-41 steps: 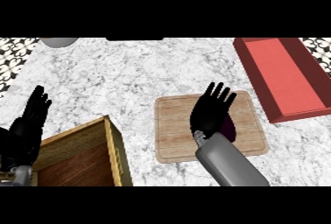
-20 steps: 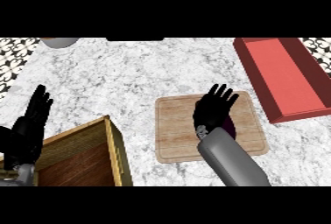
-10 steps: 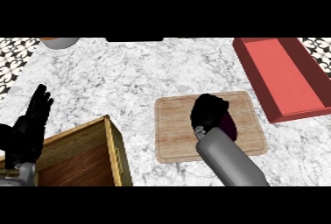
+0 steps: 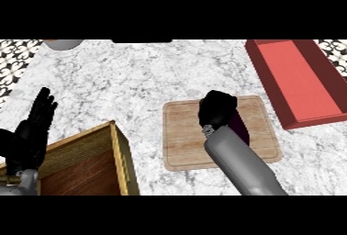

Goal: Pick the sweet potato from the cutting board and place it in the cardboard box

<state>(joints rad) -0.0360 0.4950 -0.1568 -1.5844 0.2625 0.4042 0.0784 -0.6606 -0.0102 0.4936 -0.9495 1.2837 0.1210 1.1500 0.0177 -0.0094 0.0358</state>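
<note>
Marble worktop (image 4: 136, 78) lies bare between cardboard box (image 4: 102, 151) and cutting board (image 4: 186, 137). Right hand (image 4: 217, 110) curls round sweet potato (image 4: 238, 128); left hand (image 4: 34, 128) rests wide, fingers straight.

The single head view looks steeply down on the counter (image 4: 136, 82) from fairly near; its far edge perhaps lies out of frame.
</note>
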